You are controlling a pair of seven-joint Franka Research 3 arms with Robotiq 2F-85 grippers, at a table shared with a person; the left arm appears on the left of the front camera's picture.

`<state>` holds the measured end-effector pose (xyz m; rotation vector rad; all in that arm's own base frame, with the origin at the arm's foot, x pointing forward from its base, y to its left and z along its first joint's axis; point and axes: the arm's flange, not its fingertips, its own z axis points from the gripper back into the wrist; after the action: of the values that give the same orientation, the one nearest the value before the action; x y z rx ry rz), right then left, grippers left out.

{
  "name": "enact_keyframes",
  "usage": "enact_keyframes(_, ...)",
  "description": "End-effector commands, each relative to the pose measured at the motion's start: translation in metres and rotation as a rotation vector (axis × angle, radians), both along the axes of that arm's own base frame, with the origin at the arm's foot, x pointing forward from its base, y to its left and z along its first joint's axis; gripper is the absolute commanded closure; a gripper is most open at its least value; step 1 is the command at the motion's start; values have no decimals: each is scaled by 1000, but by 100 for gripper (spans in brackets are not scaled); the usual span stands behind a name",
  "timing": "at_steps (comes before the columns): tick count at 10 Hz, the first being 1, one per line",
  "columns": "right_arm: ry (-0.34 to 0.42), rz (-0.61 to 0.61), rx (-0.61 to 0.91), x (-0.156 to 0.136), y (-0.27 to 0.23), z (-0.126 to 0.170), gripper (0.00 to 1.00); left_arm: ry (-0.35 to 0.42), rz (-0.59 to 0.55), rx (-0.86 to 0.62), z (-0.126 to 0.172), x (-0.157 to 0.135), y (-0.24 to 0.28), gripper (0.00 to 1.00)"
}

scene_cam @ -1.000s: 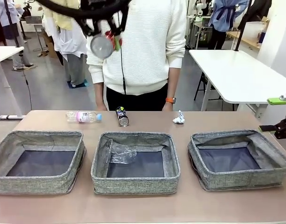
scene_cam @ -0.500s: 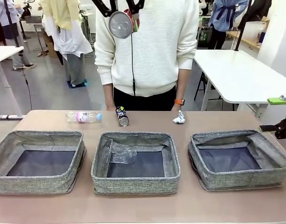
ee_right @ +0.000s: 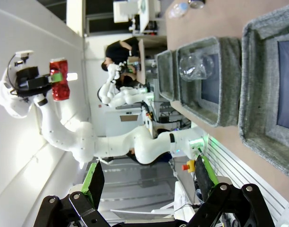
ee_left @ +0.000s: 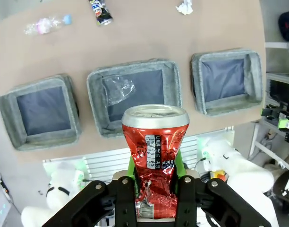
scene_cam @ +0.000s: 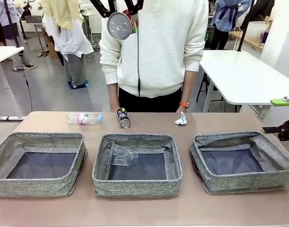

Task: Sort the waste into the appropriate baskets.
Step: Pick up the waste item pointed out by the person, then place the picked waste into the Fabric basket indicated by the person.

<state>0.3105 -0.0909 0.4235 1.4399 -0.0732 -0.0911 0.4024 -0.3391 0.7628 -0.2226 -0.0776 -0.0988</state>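
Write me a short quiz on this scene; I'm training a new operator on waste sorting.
1. True or false: the left gripper is shut on the crushed red aluminium can.
2. Seen from the front, which grey woven fabric basket holds the crumpled clear plastic? A left, B middle, C right.
3. How many waste items lie on the brown table beyond the baskets?
Key: 1 true. 2 B, the middle basket. 3 three: clear plastic bottle with pink label, dark printed can, white paper wad.
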Motion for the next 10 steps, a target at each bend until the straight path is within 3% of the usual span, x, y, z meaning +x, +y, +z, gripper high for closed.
enact_keyframes(1,2,-4,8,0,1,3,0,-9,-6,-3,4,-2,1,67)
enact_keyframes(10,2,-4,8,0,1,3,0,-9,-6,-3,4,-2,1,67)
